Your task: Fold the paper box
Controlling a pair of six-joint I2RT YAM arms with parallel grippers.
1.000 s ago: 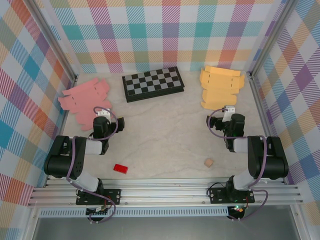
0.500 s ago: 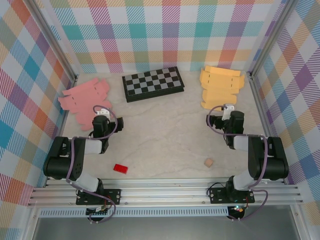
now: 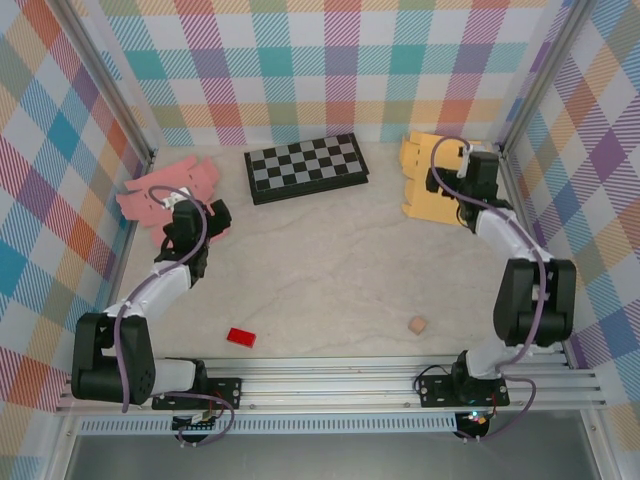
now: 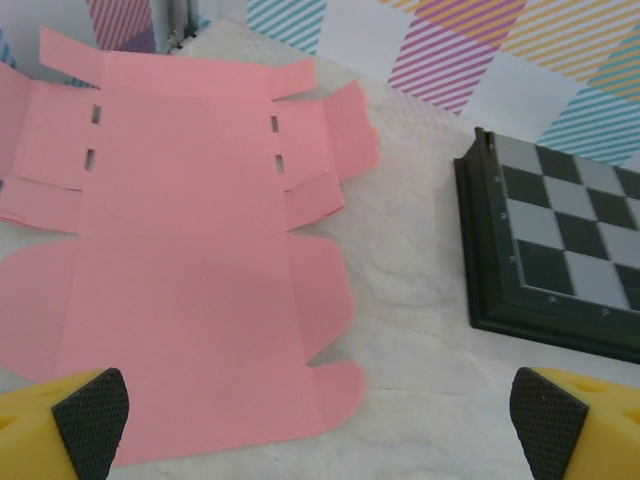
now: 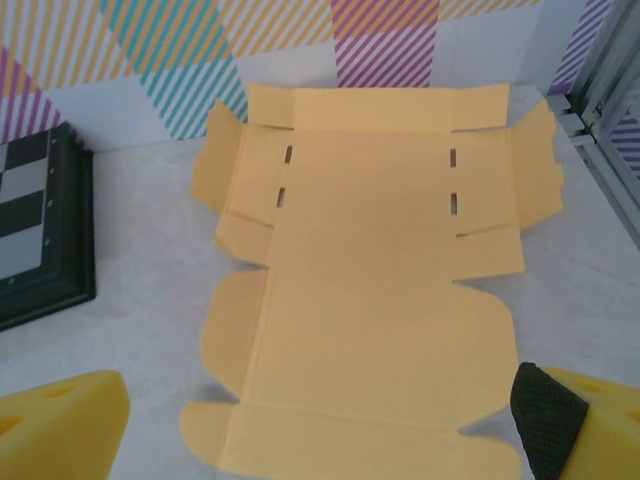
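Left pincer (image 4: 318, 425) gapes wide, empty, its pads cropped by the lower frame edge, above the flat pink card blank (image 4: 190, 300) at the upper left of the marbled desk (image 3: 330, 270). Right pincer (image 5: 300, 415) is equally spread above the slotted yellow blank (image 5: 370, 300), upper right. Between them, the arm hides part of the yellow blank in the top view.

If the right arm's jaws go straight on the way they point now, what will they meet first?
Most likely the flat yellow-orange paper box blank, which lies unfolded on the table directly ahead, between the open jaws. How far off it lies is unclear.
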